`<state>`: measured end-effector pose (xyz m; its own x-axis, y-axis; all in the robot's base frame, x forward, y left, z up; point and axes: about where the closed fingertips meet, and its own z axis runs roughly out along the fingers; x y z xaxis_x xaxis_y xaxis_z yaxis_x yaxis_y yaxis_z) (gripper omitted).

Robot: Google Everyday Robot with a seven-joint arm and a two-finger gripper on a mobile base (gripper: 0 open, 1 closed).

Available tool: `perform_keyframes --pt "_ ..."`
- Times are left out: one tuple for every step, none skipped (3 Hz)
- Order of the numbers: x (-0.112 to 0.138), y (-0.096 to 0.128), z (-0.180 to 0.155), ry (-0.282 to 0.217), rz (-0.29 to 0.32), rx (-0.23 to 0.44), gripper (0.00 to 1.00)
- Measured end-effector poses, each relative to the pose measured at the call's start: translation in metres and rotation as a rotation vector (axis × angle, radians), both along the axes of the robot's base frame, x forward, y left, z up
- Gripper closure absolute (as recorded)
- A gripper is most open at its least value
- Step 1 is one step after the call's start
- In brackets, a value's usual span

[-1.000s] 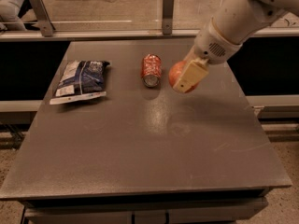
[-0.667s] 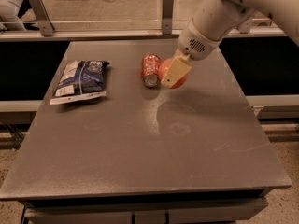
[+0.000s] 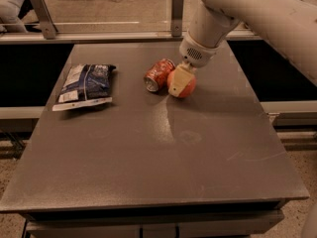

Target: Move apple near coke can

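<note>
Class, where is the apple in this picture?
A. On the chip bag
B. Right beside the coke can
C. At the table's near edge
B: the apple, being released by the gripper, is close beside the tipped coke can, well apart from the chip bag.

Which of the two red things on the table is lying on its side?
The coke can, tipped over with its silver end showing, just left of the apple. The gripper is releasing the apple, not the can.
</note>
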<state>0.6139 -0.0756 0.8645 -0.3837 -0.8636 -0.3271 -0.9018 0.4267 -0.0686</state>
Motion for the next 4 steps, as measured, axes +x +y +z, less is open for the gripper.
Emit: perform_keyframes --pt "-0.0002 0.0009 -0.001 0.001 0.002 0.0 0.59" --pt "-0.0003 0.0017 -0.0024 0.003 0.004 0.0 0.37" --pt "-0.0003 0.0027 -0.0038 0.005 0.005 -0.001 0.13" --pt "-0.0003 0.0036 -0.0051 0.006 0.007 -0.001 0.0"
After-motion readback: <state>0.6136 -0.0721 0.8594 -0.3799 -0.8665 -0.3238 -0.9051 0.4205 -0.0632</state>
